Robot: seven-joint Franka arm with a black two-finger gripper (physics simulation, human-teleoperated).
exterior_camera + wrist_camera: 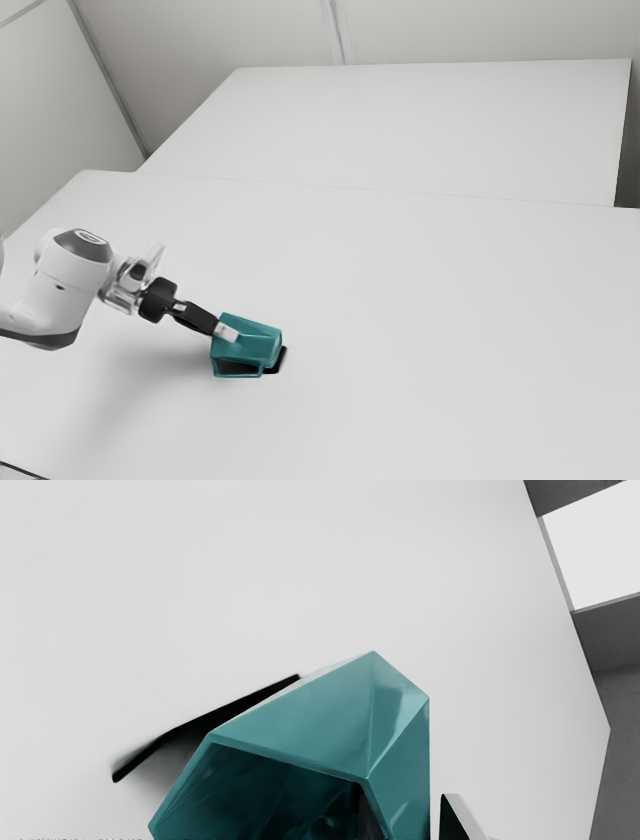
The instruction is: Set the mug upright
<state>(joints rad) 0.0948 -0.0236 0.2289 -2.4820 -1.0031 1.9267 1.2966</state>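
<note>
Your gripper (227,332) is parted at the mug (262,343), with one fingertip (451,826) just beside its outer wall, a slim gap between them. The mug lies tipped on the smooth, pale table (420,340), its teal sides glossy and faceted, its angular mouth dark inside.

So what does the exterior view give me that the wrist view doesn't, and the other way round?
Exterior view: the white arm coming in from that view's left, and the body of the gripper it carries down to the mug.

Wrist view: a close look into the mug's dark interior, and the gap between one fingertip and the mug's outer side.

Both: the mug lying on its side on the white table, with a dark strip beside it.
</note>
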